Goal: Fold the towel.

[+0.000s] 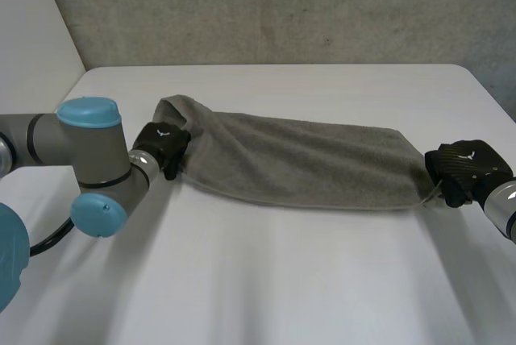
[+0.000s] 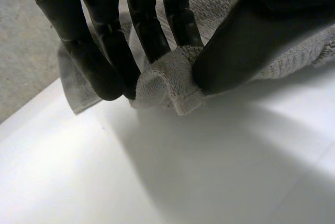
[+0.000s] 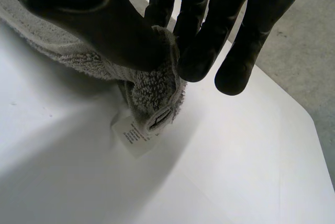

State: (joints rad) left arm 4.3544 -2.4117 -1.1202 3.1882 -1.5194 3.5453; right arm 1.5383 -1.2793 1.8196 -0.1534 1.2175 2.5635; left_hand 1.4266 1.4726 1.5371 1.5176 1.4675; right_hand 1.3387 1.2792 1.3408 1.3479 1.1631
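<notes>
Stretching across the white table [image 1: 266,280], the grey towel [image 1: 298,160] runs from 9 to 3 o'clock. The left hand [image 1: 161,147] has the 9 o'clock end pinched between thumb and fingers. The right hand [image 1: 463,169] pinches the 3 o'clock corner the same way, with a white label [image 3: 133,136] poking out right by its fingertips.

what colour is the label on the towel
White with dark print; the label on the towel shows best in the right wrist view.
</notes>
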